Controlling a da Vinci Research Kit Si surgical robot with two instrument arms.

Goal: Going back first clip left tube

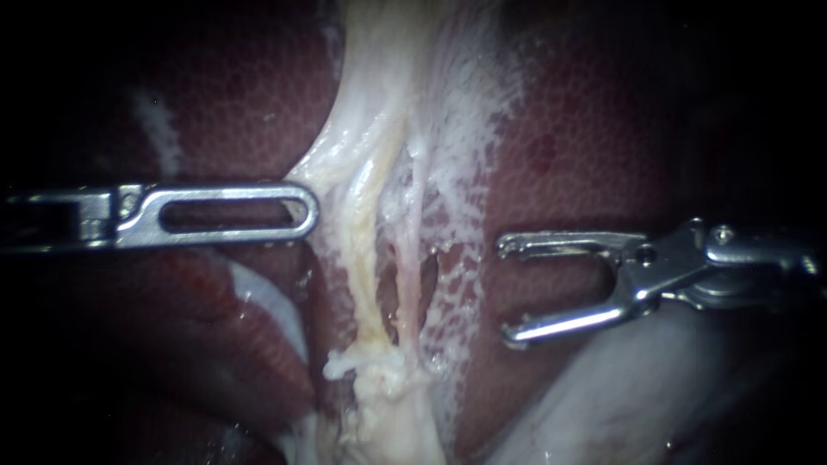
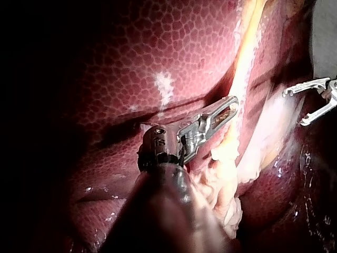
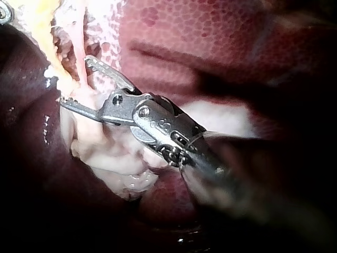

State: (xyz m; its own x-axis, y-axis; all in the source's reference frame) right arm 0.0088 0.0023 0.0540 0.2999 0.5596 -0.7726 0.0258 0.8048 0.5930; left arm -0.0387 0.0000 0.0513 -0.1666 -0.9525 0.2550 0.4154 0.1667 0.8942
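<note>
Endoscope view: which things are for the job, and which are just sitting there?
For the job: left tube; right instrument, jaws open; left instrument.
Just there: liver; thinner tube beside the left tube.

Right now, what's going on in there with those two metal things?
Two robot instruments are at work on a liver. The left instrument has its tip against the edge of the pale tissue running down the middle. The right instrument sits off to the side, its jaws open and empty, clear of the tubes. No clip shows on them.
</note>
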